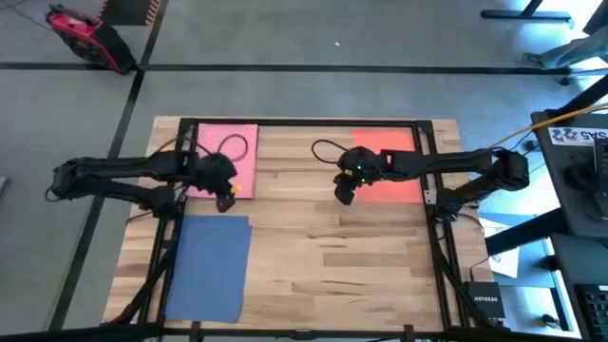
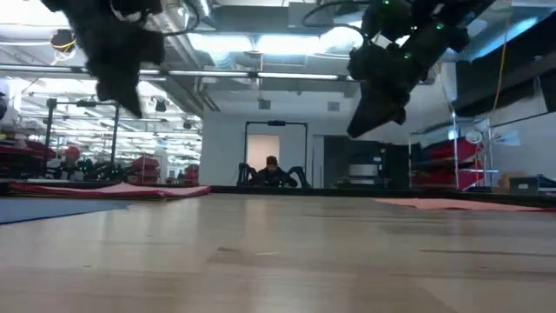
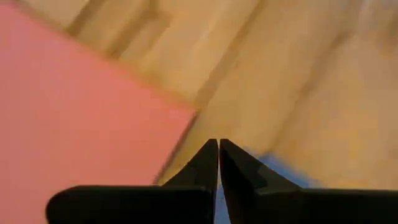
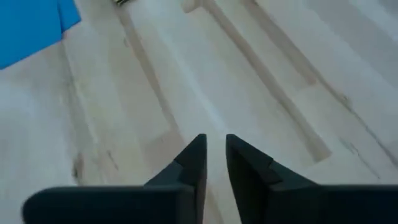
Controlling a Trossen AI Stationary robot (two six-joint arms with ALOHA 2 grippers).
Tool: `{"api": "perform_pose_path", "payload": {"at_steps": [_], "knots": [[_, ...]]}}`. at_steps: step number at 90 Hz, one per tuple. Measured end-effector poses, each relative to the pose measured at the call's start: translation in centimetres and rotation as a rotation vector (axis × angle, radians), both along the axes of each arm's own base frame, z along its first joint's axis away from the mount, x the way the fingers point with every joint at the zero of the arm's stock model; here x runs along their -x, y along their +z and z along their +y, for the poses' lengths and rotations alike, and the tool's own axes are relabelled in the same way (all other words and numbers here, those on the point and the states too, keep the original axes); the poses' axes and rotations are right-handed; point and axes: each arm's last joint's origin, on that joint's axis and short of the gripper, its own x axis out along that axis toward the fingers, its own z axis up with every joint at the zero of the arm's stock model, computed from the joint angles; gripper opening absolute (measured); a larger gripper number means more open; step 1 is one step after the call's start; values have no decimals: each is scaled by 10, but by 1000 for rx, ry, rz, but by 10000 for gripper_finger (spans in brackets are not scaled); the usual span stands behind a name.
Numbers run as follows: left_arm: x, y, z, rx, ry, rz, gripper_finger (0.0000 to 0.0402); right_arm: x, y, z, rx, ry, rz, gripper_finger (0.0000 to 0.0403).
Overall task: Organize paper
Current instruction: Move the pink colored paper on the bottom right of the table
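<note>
Three flat matte paper sheets on pale wooden table (image 1: 323,266): pink (image 1: 233,166) far left, orange (image 1: 394,166) far right, blue (image 1: 211,266) near left. Left gripper (image 1: 224,198) pinched together over pink corner; right gripper (image 1: 344,190) slightly parted beside orange. Best slid flat, edges aligned.

The left arm hides part of the pink paper (image 1: 236,152).

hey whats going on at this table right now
A two-armed robot is sorting coloured paper on a wooden table. Neither arm holds anything. The left gripper hangs, fingers together, by the near edge of the pink sheet at the far left. The right gripper hovers over bare wood beside the orange sheet, its fingers slightly apart. A blue sheet lies flat at the near left.
</note>
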Motion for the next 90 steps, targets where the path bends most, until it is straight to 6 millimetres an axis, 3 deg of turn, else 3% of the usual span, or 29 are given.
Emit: {"api": "perform_pose_path", "payload": {"at_steps": [16, 35, 61, 90], "knots": [[-18, -12, -9, -74, -142, 60, 17, -2, -4, -1, 5, -9, 20, 67], [-41, -30, -13, -93, -214, 101, 73, -2, -5, -1, 11, -15, 25, 67], [-54, -58, -10, -143, -263, 266, 145, -2, -5, -1, 12, -15, 25, 67], [-67, -79, -4, -183, -232, 320, 168, -2, -5, -1, 20, -6, 33, 67]]}}
